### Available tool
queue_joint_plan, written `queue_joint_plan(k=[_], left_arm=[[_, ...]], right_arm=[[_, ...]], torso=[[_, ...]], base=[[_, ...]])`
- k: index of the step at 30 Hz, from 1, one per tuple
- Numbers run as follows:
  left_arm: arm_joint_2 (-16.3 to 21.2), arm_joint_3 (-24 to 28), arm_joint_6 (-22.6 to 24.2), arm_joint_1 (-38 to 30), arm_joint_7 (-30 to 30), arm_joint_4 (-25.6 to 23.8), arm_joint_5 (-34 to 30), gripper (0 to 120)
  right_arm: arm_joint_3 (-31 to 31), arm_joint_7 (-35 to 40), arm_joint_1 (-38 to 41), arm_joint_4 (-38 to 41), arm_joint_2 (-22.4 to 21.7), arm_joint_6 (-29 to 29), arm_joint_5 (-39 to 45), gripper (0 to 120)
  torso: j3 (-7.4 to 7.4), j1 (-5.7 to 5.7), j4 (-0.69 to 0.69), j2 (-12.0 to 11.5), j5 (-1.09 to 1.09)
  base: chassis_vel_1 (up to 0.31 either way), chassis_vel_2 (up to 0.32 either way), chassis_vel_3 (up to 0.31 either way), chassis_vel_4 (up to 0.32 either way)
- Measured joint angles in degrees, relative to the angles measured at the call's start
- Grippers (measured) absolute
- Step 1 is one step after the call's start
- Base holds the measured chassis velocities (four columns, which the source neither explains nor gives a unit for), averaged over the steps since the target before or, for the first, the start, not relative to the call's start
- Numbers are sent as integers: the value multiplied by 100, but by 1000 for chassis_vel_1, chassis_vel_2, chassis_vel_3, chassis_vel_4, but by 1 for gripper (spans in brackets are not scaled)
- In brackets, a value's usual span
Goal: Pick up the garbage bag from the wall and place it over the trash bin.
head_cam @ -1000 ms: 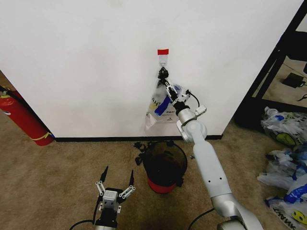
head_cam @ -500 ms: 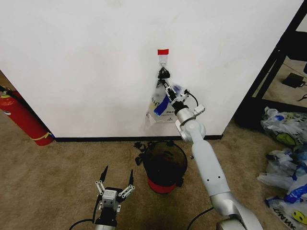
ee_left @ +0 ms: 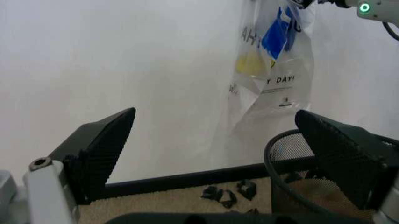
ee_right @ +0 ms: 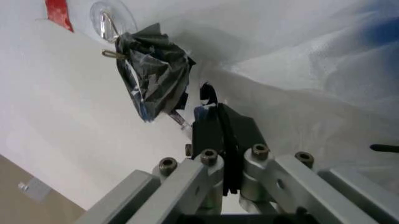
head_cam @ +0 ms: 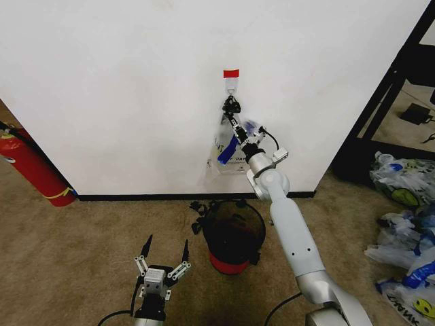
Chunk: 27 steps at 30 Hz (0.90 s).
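Indoor test room: plain white wall (head_cam: 122, 88) with black baseboard (head_cam: 136, 197); brown carpet (head_cam: 81, 251); red fire extinguisher (head_cam: 30, 170); black metal rack (head_cam: 401, 75).

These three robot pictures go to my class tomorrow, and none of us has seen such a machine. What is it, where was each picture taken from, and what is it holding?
It is a wheeled robot with two arms, each ending in a two-fingered gripper. One picture looks down from a camera on its head; the other two come from cameras on its wrists. The right gripper reaches up to the white wall and is shut on the garbage bag, a thin smiley-face bag hanging from a small hook under a red tape strip. The left gripper waits low and open above the carpet. The black mesh trash bin stands on the floor just below the bag.
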Motion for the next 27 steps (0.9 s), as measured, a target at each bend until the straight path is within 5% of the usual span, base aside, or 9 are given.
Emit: queue_joint_plan(k=[15, 27], left_arm=[[-19, 109, -8, 15, 2, -36, 10, 100], [4, 251, -76, 21, -3, -11, 74, 100]], right_arm=[[-70, 98, -582, 715, -390, 36, 50, 0], [-72, 104, -1931, 1988, -750, 61, -13, 0]], torso=[[0, 0, 0, 0, 0], [-1, 0, 1, 0, 0]], base=[[0, 0, 0, 0], [0, 0, 0, 0]])
